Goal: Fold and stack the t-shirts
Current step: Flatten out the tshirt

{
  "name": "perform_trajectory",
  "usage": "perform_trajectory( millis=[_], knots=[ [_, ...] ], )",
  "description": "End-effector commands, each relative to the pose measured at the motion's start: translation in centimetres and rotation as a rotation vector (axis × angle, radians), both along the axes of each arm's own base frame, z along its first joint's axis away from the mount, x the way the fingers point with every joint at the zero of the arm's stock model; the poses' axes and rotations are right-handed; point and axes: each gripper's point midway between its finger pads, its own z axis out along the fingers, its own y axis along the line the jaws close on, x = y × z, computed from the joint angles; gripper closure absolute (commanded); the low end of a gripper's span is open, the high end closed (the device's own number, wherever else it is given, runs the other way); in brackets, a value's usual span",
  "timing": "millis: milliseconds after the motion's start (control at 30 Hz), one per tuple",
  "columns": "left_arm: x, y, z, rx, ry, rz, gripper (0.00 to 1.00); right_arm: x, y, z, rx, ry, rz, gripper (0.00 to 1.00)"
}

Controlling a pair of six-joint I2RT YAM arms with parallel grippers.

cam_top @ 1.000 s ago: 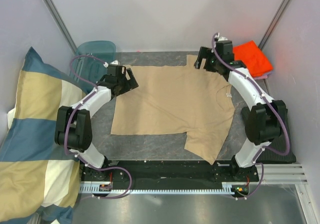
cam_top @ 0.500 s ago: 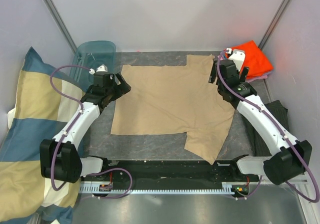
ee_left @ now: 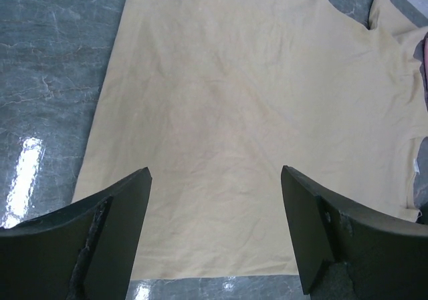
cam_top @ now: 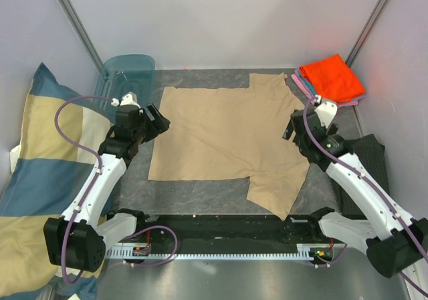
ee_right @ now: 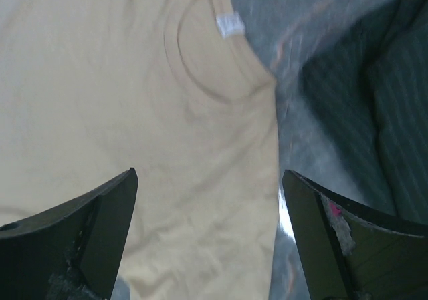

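Top external: tan t-shirt [cam_top: 227, 136] lies flat between checked pillow [cam_top: 40, 180] and orange shirt [cam_top: 332, 78]; left fingers [ee_left: 114, 240], right fingers [ee_right: 93, 233] apart.

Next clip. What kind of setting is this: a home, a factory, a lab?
Most likely a lab data-collection cell, not a home: plain pale panel walls box in a grey table, the left arm and right arm are bolted at its near edge, and a tan t-shirt lies spread flat.

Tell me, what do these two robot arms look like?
Both the left arm and right arm have white tubular links joined by chunky black joints. A thin purple cable loops along each. The jaws are dark, flat, wedge-shaped plates, scuffed at the edges.
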Motion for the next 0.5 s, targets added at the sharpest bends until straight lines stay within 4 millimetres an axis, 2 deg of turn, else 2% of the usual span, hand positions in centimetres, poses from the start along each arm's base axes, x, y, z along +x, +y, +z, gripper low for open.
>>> perform_trajectory(
  millis=[0, 100, 200, 233, 267, 333, 467],
  knots=[
    [-0.9, -0.6, -0.2, -0.001, -0.004, -0.057, 0.14, -7.1, 0.6, -4.8, 0.116, 0.134, -0.072, 0.02],
    [-1.2, -1.0, -0.6, -0.013, 0.007, -0.076, 0.14, -10.3, 1.2, -7.5, 0.153, 0.188, -0.087, 0.02],
    [-1.4, -1.2, -1.0, -0.02, 0.02, -0.092, 0.15, -12.5, 2.1, -9.9, 0.17, 0.24, -0.078, 0.02],
    [-1.5, -1.3, -1.1, -0.018, 0.023, -0.097, 0.15, -13.1, 2.1, -10.4, 0.163, 0.253, -0.081, 0.02],
    [-1.6, -1.2, -1.5, -0.015, 0.03, -0.099, 0.16, -13.5, 3.1, -10.6, 0.169, 0.25, -0.061, 0.02],
    [-1.8, -1.3, -1.9, -0.015, 0.039, -0.105, 0.16, -13.9, 3.3, -10.2, 0.131, 0.245, -0.071, 0.02],
    [-2.2, -1.3, -2.3, -0.018, 0.048, -0.1, 0.16, -14.8, 6.4, -11.4, 0.071, 0.287, -0.017, 0.02]
  ],
)
